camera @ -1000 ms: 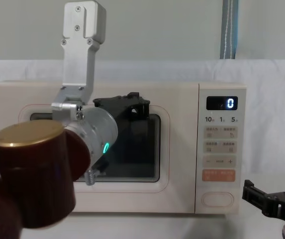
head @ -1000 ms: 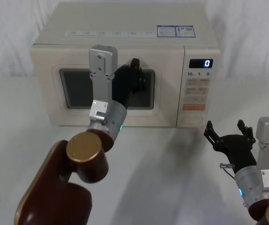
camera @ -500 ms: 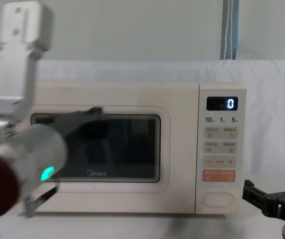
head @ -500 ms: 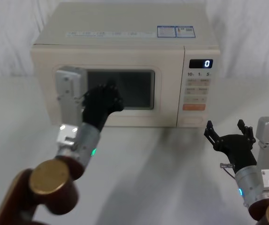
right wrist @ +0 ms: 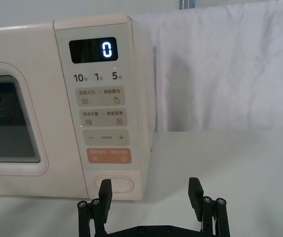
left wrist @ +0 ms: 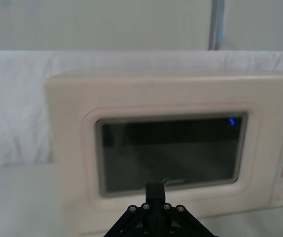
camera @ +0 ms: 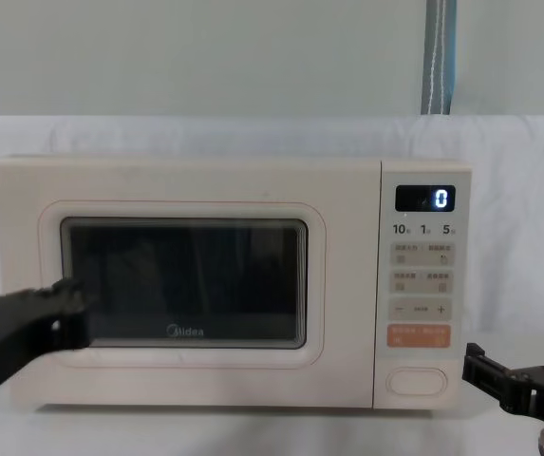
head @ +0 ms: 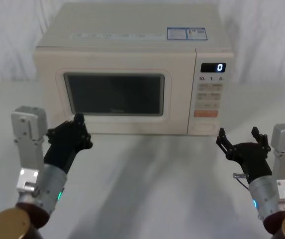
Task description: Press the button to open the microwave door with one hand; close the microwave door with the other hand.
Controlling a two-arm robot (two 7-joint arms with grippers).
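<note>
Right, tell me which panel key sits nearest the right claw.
The button, the wide oval at the panel's bottom, just beyond the open right claw; the orange key sits above it.

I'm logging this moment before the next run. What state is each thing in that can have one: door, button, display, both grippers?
microwave door: shut, flush with the body.
button: untouched, nothing on it.
display: lit, reads 0.
left gripper: clear of the door, in front of its lower left corner.
right gripper: open, hovering in front of the control panel.

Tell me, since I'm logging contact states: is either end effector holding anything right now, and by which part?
Nothing is held. The left end effector hangs before the closed microwave door; the right end effector hovers open below the button.
</note>
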